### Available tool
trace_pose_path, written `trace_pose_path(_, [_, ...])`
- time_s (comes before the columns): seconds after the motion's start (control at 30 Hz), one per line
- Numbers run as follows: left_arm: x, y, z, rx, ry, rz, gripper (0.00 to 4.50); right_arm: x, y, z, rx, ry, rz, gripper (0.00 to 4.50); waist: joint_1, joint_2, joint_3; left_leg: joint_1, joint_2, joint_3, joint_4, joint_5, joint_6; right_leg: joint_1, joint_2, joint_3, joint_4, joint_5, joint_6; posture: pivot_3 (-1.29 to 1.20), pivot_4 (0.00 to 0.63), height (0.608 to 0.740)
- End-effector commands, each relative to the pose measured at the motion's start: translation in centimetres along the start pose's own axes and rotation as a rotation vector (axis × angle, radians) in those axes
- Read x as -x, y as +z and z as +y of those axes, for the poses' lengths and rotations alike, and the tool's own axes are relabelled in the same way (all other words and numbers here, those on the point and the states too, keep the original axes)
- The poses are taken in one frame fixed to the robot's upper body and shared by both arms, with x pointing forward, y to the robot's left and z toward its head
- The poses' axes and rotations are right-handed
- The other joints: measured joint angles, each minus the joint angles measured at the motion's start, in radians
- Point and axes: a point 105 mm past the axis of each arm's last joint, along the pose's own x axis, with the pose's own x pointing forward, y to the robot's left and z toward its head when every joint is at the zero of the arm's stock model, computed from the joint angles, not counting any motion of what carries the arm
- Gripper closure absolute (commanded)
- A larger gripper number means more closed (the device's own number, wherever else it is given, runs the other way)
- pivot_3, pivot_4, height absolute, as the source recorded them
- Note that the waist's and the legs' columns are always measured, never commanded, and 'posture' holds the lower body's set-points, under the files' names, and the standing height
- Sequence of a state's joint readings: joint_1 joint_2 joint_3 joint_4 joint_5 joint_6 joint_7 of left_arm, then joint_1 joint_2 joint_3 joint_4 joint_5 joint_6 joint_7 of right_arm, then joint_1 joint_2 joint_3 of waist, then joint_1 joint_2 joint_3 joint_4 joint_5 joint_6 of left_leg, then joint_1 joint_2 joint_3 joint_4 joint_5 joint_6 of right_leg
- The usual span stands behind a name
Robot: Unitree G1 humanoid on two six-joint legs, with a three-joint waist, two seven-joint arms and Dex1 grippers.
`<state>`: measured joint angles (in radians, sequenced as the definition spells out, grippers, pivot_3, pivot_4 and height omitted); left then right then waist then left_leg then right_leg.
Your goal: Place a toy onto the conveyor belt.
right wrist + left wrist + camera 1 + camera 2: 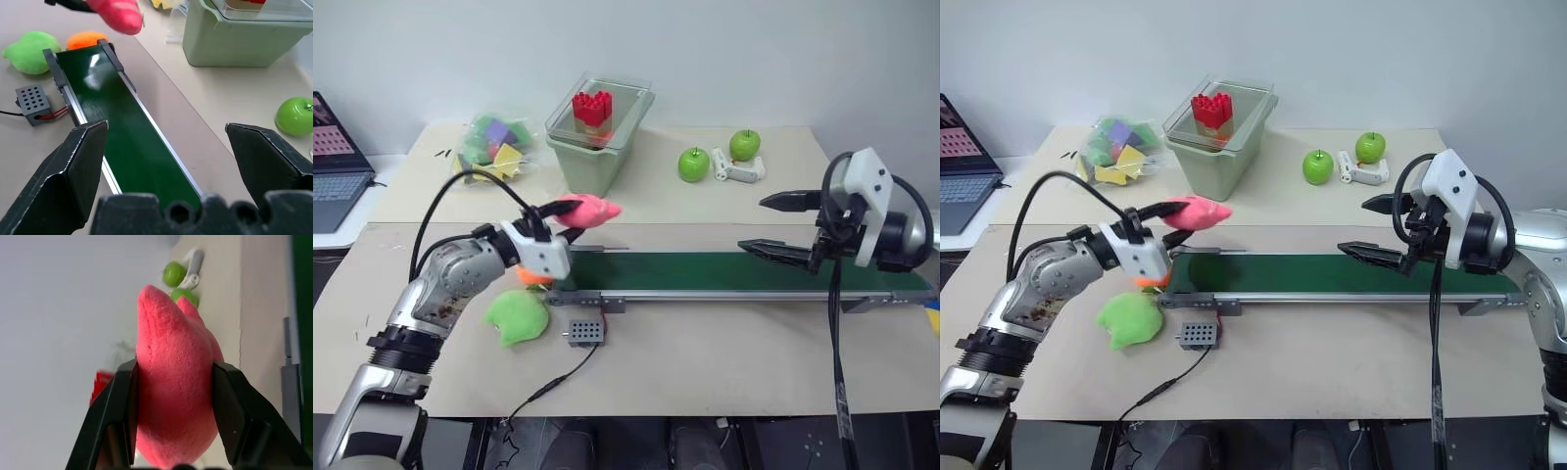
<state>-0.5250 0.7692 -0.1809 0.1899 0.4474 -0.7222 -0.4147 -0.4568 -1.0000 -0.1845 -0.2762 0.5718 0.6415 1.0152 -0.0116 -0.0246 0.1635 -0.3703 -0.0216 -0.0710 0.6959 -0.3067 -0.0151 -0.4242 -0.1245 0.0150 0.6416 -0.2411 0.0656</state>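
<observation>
Item: toy (590, 209), clamped in left gripper (560, 212), airborne beside conveyor belt (724, 272) end.
Right gripper (781, 225) fingers apart, empty. Risk: early release drops it short of the belt, judged.

Bright, even light is falling from above, leaving only soft, faint shadows on the pale counter (724, 343). A white glare patch is shining on the green belt (93, 73) in the right wrist view. There the pink toy (120, 13) is smearing with motion blur, while the near black fingers (78, 166) are looking sharp.
</observation>
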Motion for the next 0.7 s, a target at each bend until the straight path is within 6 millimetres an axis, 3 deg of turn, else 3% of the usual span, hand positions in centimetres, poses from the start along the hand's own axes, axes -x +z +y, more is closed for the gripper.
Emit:
trace_pose_path(0.03, [0.1,1.7,-0.5,-0.154,0.002,-0.106,2.32,0.6,1.3,-0.2,0.044,-0.032,-0.04,0.0,-0.001,0.0,0.0,0.0,0.0,0.0,0.0,0.0,0.001,0.0,0.0,0.0,0.0,0.0,0.0,0.0,0.15,0.74])
trace_pose_path(0.33, [1.9,0.5,-4.5,-0.184,-0.015,-0.122,2.32,0.7,1.4,0.0,0.036,-0.026,-0.051,0.0,-0.003,0.0,0.0,0.0,0.0,0.0,0.0,-0.002,0.003,0.0,0.0,0.0,0.001,0.0,0.0,0.0,0.15,0.74])
trace_pose_path(0.7, [2.2,-0.6,-6.8,-0.188,-0.034,-0.115,2.32,1.0,1.8,0.0,0.036,-0.025,-0.051,0.0,-0.001,0.0,0.0,0.0,0.0,0.0,0.0,-0.002,0.003,0.0,0.0,-0.001,0.002,0.0,0.001,0.0,0.15,0.74])
